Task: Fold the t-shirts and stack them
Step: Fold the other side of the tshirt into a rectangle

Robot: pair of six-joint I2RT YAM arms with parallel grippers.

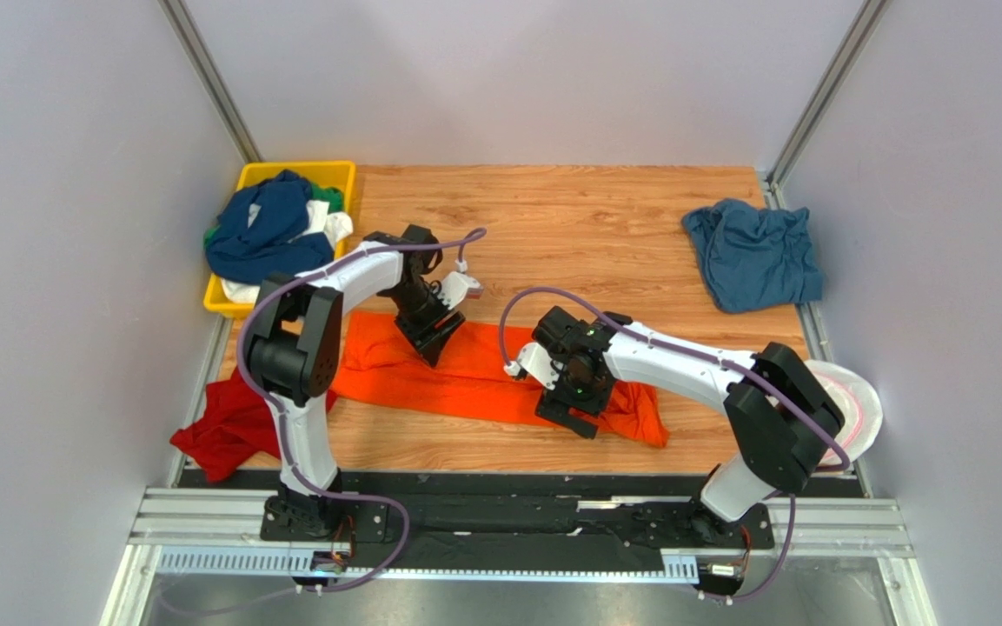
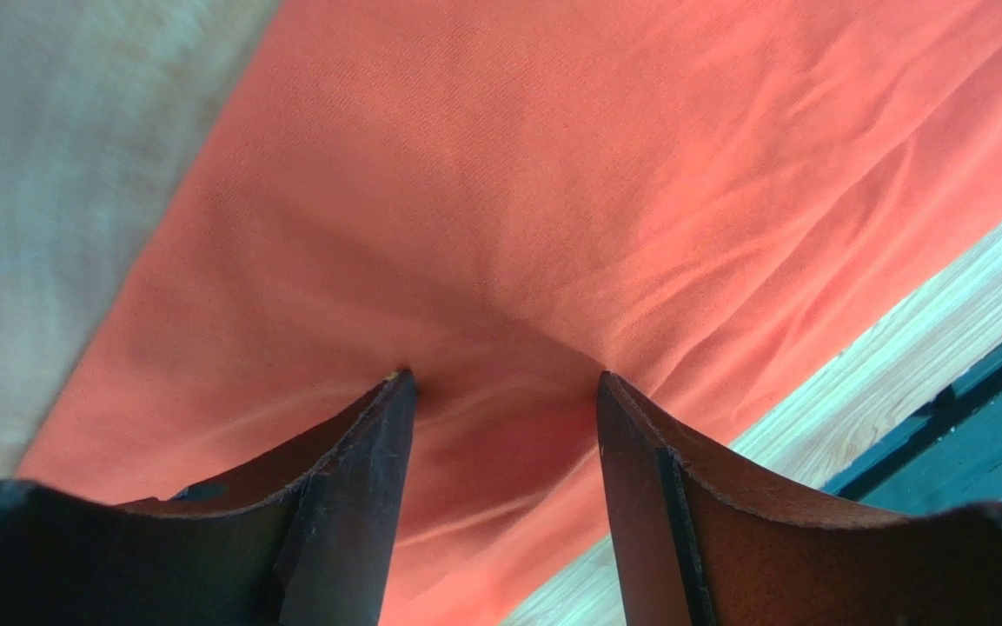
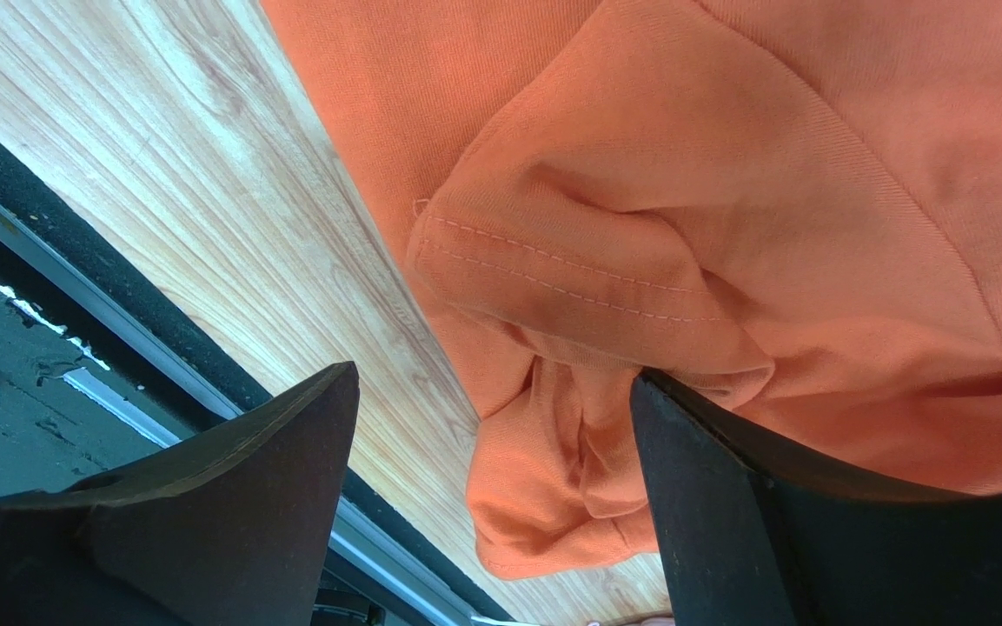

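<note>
The bright orange t-shirt (image 1: 467, 378) lies as a long crumpled strip across the front middle of the table. My left gripper (image 1: 430, 337) is open with both fingertips pressed down on the shirt's flat cloth (image 2: 571, 170) near its far edge; the gripper shows in the left wrist view (image 2: 503, 378). My right gripper (image 1: 571, 411) is open over the shirt's bunched right end, where a stitched hem fold (image 3: 571, 261) sits between the fingers. In the right wrist view (image 3: 493, 378) one finger (image 3: 728, 496) touches the cloth. Neither gripper holds anything.
A red shirt (image 1: 225, 424) hangs over the front left table edge. A steel-blue shirt (image 1: 754, 254) lies crumpled at the back right. The yellow tray (image 1: 336, 170) at the back left holds navy, white and green shirts. A white-and-pink disc (image 1: 861, 398) sits by the right arm.
</note>
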